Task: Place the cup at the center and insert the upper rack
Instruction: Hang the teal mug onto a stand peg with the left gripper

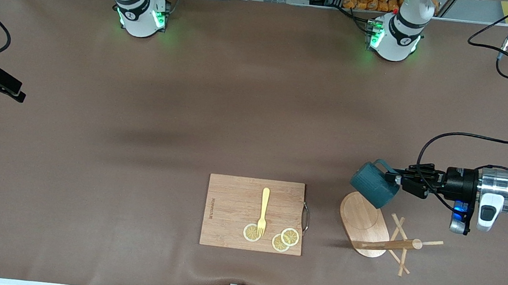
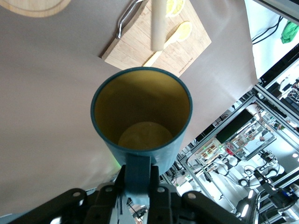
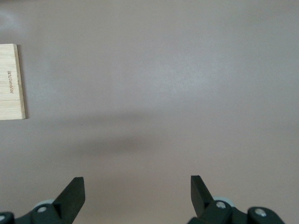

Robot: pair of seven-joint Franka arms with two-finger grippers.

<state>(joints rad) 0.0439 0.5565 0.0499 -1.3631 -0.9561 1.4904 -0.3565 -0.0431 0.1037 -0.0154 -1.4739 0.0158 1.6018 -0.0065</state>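
Note:
The dark teal ribbed cup (image 1: 373, 186) hangs tilted in the air over the edge of the rack's oval base. My left gripper (image 1: 394, 177) is shut on its loop handle. The left wrist view looks into the cup's (image 2: 140, 116) tan-yellow inside, with the left gripper (image 2: 138, 175) clamping the handle. The upper rack (image 1: 363, 217), a light wooden mug tree with a post (image 1: 389, 244) and crossing pegs, stands toward the left arm's end of the table. Its post (image 2: 158, 25) also shows past the cup. My right gripper (image 1: 14, 91) waits open over bare table at the right arm's end, its fingers (image 3: 74, 191) wide apart.
A rectangular wooden cutting board (image 1: 234, 197) with a metal handle lies near the table's front edge, beside the rack. On it lie a yellow fork (image 1: 264, 209) and lemon slices (image 1: 290, 236). The board's corner (image 3: 10, 81) shows in the right wrist view. Brown table cloth (image 1: 238, 112) covers the table.

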